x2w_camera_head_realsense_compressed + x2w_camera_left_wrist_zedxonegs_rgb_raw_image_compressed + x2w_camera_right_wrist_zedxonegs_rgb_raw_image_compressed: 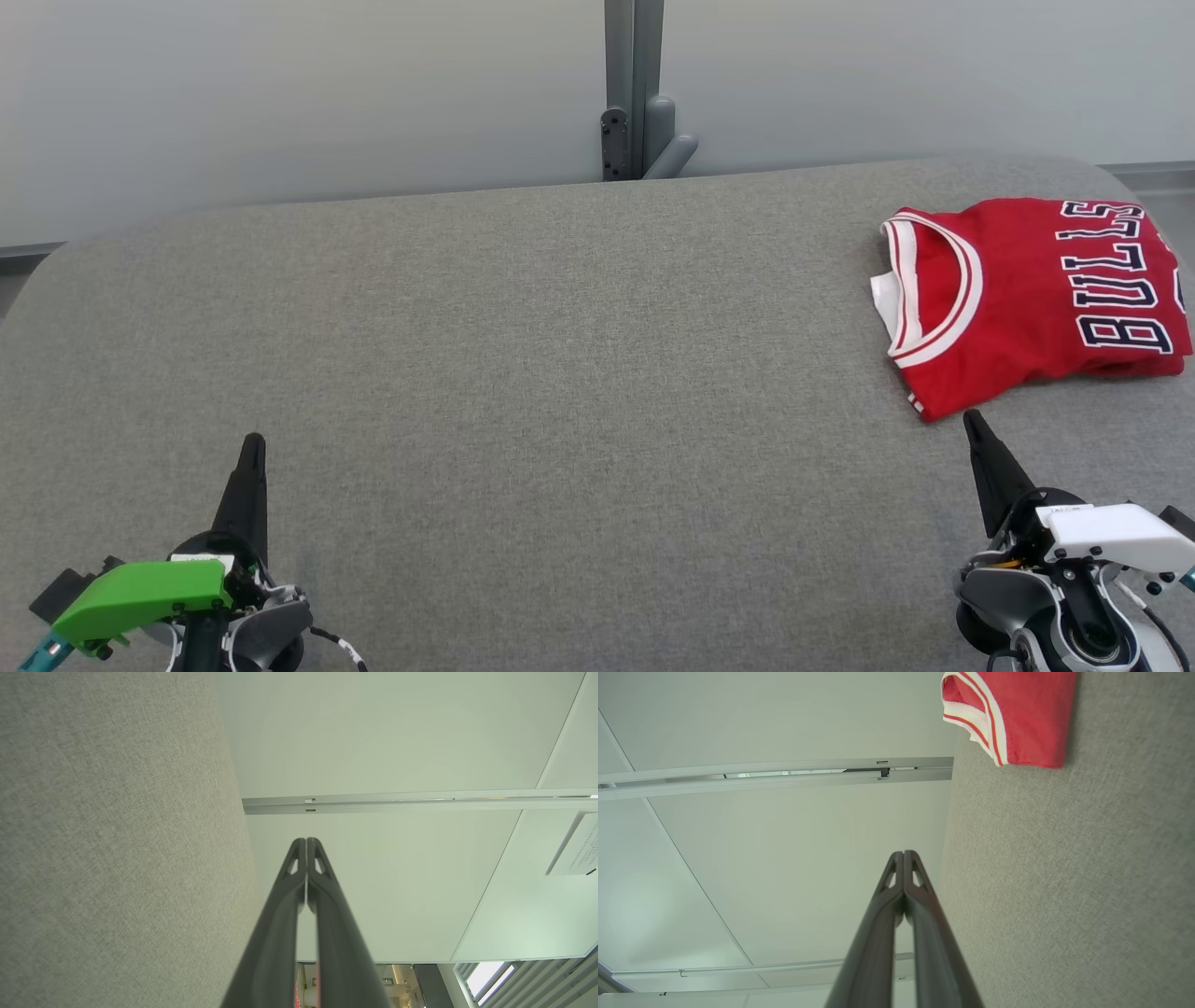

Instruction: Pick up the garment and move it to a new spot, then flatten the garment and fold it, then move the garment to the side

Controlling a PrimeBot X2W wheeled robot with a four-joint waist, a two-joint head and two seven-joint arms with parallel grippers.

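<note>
Garment: a folded red basketball jersey with white-and-red striped neck trim lies at the far right of the flat grey woven-fabric surface.
Writing: dark blue letters edged in white read "BULLS", turned sideways in the head view.
Left fingers: long and dark, pressed together with nothing between them, at the lower left and well apart from the jersey.
Right fingers: also closed tip to tip and empty, with the tip just short of the jersey's near corner.
Head view: a green cover sits on the left wrist and a white cover on the right.
Right wrist view: the shut fingers point along the surface, and the jersey's striped neck end is at the top.
Left wrist view: the closed fingers are beside bare grey fabric, and a white paper notice hangs on the wall panel, its print too small to read.
</note>
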